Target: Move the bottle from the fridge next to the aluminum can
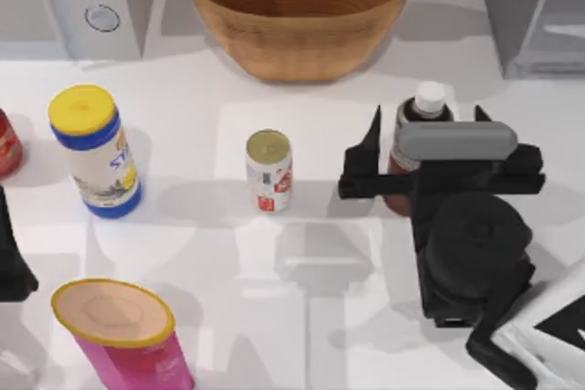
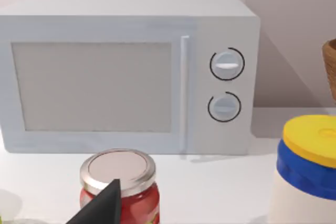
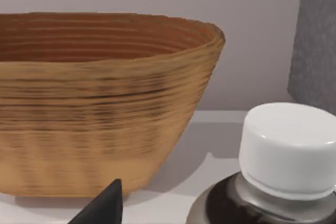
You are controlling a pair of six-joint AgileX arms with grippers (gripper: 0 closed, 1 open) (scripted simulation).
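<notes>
Right end effector (image 1: 426, 134) around bottle (image 1: 422, 111), aluminum can (image 1: 269, 169) near

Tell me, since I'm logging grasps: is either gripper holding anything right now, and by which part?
Cannot be told. The right gripper is over the bottle, level with its upper body below the white cap, but contact is hidden. The left gripper, parked at the table's left edge, holds nothing.

Black right arm (image 1: 475, 262) with grey bar, pointed black claw (image 1: 425, 148) fingers.
</notes>
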